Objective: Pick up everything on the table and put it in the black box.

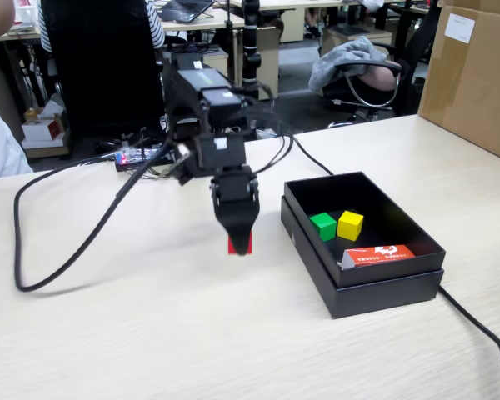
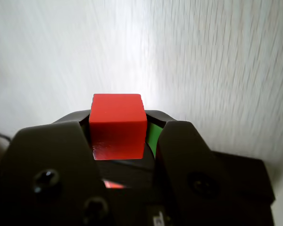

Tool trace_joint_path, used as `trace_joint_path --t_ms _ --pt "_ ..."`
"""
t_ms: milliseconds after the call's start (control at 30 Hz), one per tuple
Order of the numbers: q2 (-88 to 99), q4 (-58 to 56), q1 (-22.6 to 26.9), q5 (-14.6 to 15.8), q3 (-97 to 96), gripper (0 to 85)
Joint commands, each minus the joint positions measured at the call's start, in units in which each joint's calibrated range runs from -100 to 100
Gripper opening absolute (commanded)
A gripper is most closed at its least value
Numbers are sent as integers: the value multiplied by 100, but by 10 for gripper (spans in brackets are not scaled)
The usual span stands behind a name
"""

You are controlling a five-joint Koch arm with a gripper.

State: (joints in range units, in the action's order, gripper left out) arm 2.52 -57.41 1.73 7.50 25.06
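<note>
Between the jaws, at their tips: red cube [image 2: 118, 126], gripped on two opposite sides, top face and one upright face showing in the wrist view; equal edges, so no long axis; one flat face turned toward the wrist camera, edges roughly square to the jaws. In the fixed view only a small red patch [image 1: 239, 242] shows below the dark gripper [image 1: 240, 242], which points straight down over the tabletop [image 1: 150, 333]; whether the cube touches the surface cannot be told

Right of the jaws in the fixed view, near but apart: black box [image 1: 383, 292], open-topped, long axis running away from the camera and slightly leftward, left wall closest to the jaws. Inside it: green cube [image 1: 322, 226] and yellow cube [image 1: 350, 225], just beside each other toward the far-left part of the floor, each set corner-on to the camera; orange-red and white carton [image 1: 377, 255] lying flat against the near wall, long axis along that wall

Left of the jaws: black cable [image 1: 67, 250] looping across the tabletop, well apart. Below and in front of the jaws: bare pale wood-grain surface out to the near edge. Strip of bare tabletop lies between jaws and box rim. Far right: brown cardboard carton [image 1: 475, 75], well apart
</note>
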Motion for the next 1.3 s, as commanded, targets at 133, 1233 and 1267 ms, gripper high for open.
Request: trace_joint_path --t_ms 133,1233,1267 --pt "2381 70 581 -371 -702 8" --pt "-1096 70 1548 -440 758 463" --pt "-832 70 1543 -435 649 468"
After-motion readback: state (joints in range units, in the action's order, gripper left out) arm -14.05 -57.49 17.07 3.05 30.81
